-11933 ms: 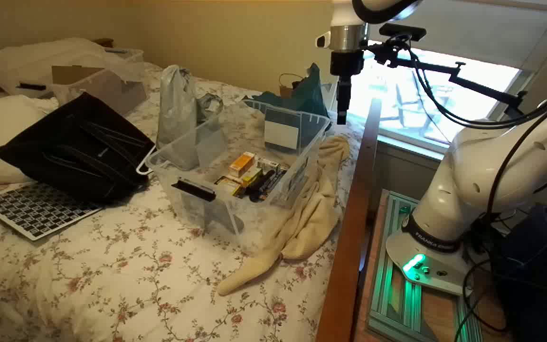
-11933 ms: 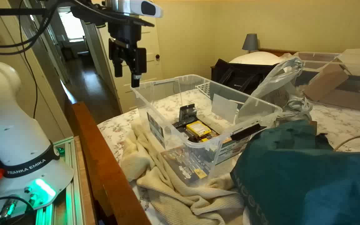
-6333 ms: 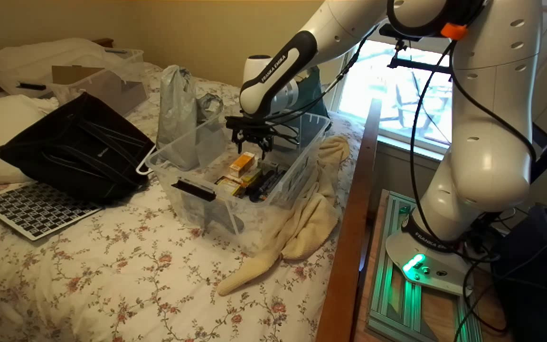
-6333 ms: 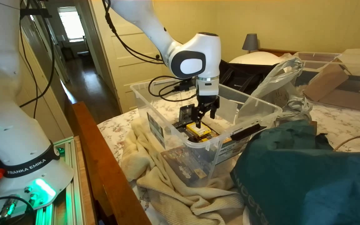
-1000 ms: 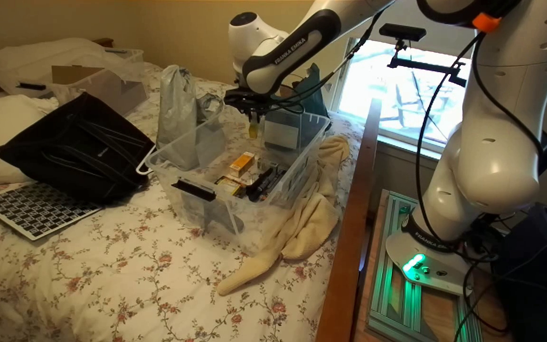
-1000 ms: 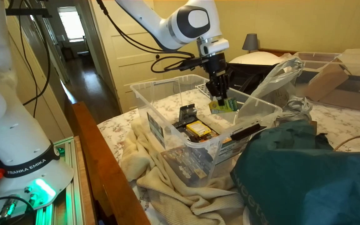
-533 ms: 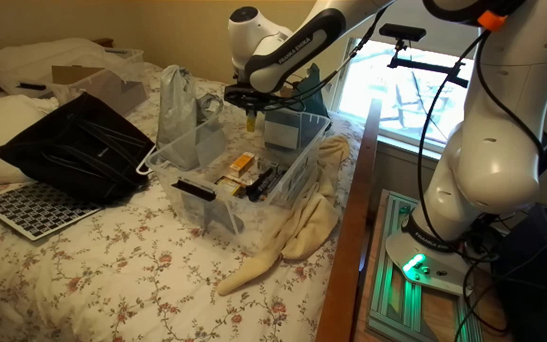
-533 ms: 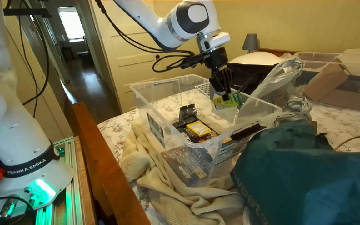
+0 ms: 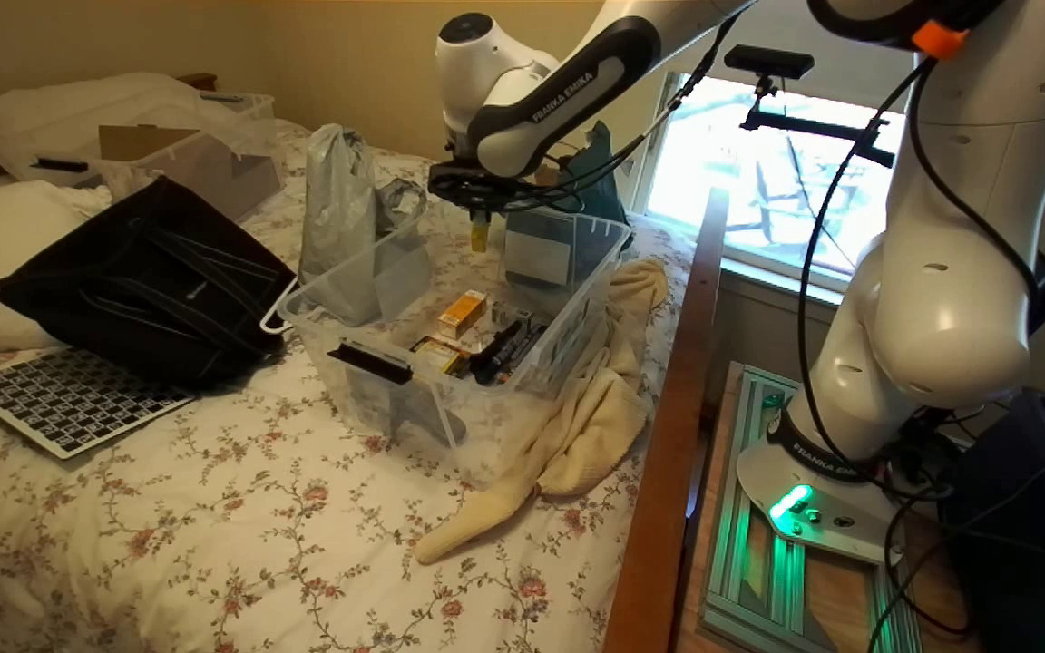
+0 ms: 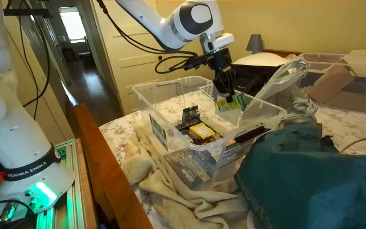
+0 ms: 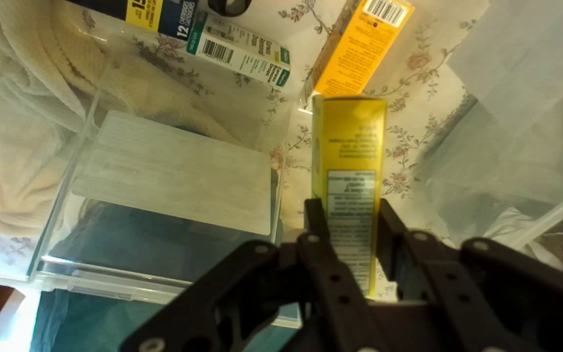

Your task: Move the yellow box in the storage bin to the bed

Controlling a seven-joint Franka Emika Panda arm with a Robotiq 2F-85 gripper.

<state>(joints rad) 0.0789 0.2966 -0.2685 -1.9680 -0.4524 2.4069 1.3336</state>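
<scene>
The yellow box, with a green end, hangs tilted in my gripper. Both fingers press on its sides, so the gripper is shut on it. In both exterior views the box hangs clear of the storage bin's floor; whether it is above rim height I cannot tell. The see-through storage bin stands on the flowered bed. Inside the bin lie an orange carton and another yellow carton with a pale top face.
Black pens and an earwax drops carton lie in the bin. Around it are a grey plastic bag, black tote, checkered board, beige blanket and teal bag. A wooden rail runs along the bed's side.
Several seconds ago my gripper was down among the bin's contents; it has since risen with the yellow box. Over the last second it lifted slightly and tilted more, then stayed still.
</scene>
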